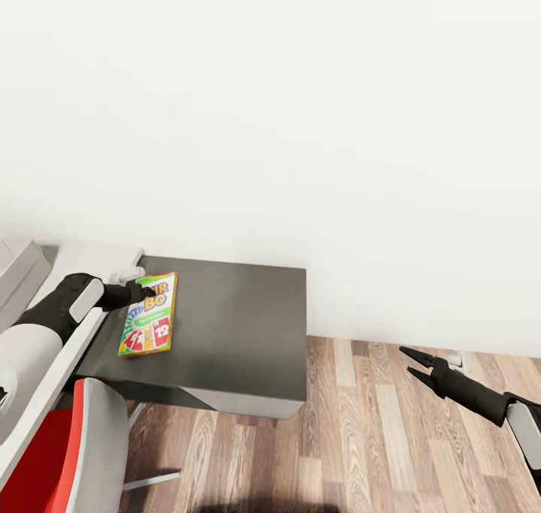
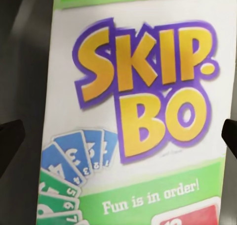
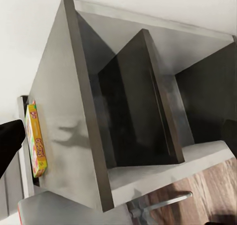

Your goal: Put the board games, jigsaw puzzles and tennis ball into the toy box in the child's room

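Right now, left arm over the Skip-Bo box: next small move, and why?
Probably ease the left gripper straight down and close on the Skip-Bo box. The left wrist view shows the box lid right below, with a dark fingertip at each side of the picture, so the jaws look open and nothing is held yet. The box lies flat on the dark table.

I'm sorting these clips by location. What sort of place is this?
Probably a bedroom or playroom corner: a Skip-Bo game box lies on a dark table against a plain wall, beside a red chair, on wood flooring.
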Controlling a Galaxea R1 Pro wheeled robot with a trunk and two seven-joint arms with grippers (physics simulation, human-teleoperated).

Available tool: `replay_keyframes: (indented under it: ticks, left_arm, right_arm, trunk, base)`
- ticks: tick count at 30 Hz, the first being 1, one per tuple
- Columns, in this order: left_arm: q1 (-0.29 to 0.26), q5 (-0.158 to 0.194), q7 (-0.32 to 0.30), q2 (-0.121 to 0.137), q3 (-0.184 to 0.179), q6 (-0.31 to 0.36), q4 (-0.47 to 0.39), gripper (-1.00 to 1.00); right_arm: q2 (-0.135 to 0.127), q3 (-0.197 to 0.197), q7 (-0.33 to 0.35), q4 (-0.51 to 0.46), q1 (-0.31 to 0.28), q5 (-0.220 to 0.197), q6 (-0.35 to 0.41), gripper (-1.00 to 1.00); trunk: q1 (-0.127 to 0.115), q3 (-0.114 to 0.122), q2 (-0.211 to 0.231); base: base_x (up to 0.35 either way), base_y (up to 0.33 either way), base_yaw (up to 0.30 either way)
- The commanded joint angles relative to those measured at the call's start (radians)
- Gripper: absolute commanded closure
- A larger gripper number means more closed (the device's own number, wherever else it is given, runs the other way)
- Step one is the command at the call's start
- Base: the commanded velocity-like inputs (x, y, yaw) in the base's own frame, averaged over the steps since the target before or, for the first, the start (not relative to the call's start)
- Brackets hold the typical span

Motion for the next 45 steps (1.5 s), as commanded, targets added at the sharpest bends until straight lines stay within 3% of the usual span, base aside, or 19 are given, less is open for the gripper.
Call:
replay_keyframes:
  ticks: [1,45]
  left_arm:
    - [-0.001,-0.005,-0.005,0.001,-0.004,0.002,-0.001,-1.0]
    - [-0.001,-0.004,-0.008,0.0,-0.005,-0.001,-0.008,-1.0]
  right_arm:
    - [0.0,-0.001,0.003,0.0,-0.001,0.0,0.005,-1.0]
    - [0.0,-0.001,0.003,0.0,-0.001,0.0,0.005,-1.0]
  trunk:
    - [0.0,-0.003,-0.002]
    - [0.0,-0.075,-0.002]
  base:
    - [0.0,0.0,0.0]
    - [0.0,0.0,0.0]
